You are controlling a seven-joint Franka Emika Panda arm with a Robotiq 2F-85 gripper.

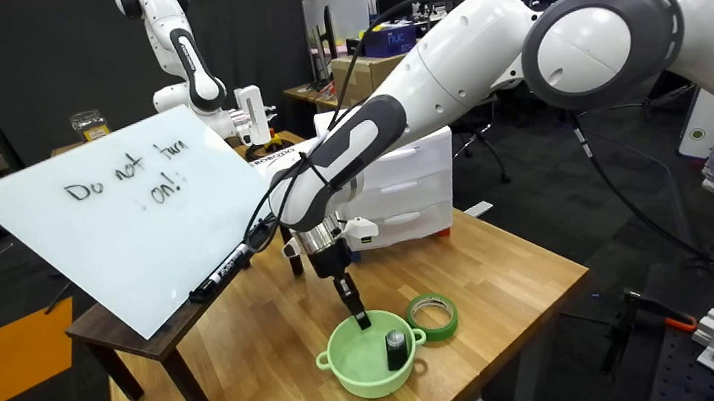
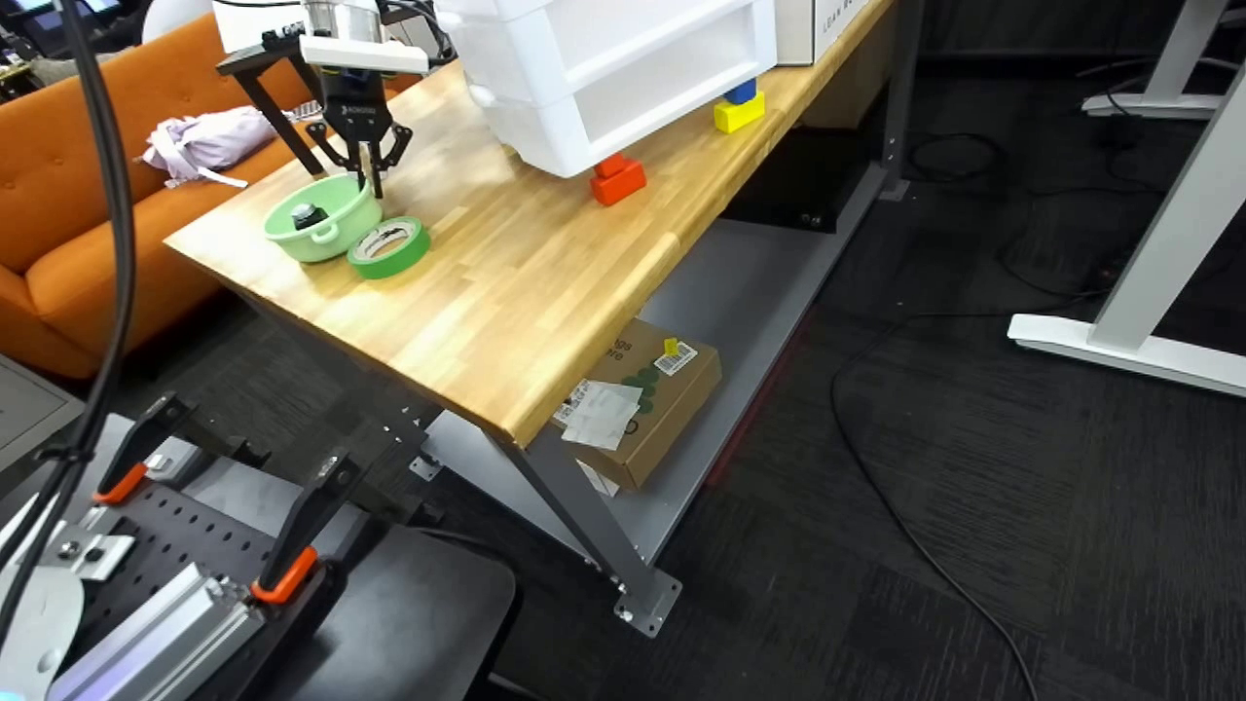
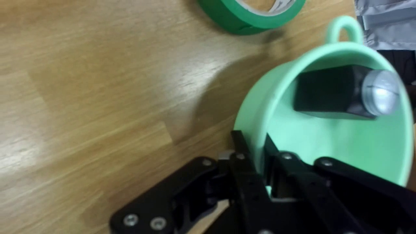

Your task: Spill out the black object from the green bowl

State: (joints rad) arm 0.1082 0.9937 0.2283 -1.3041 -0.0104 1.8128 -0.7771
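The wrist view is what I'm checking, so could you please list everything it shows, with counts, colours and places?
Green bowl: one, light green, right half
Black object: one, black with silver end, inside the bowl
Tape roll: one, green, top edge, partly cut off
Table: one, light brown, mostly left
Grey item: one, grey, top right corner, identity unclear
Dark patch: one, blackish, below the grey item
Gripper: one, black, bottom, closing on the bowl's rim

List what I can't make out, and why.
Green bowl wall where the gripper is closing: wrist view, covered by its fingers.
Tape roll core print: wrist view, cut by top edge; both exterior views, too small.
Any lettering on the black object: wrist view, blurred.
Start of print on the cardboard box: in an exterior view, hidden by the table.
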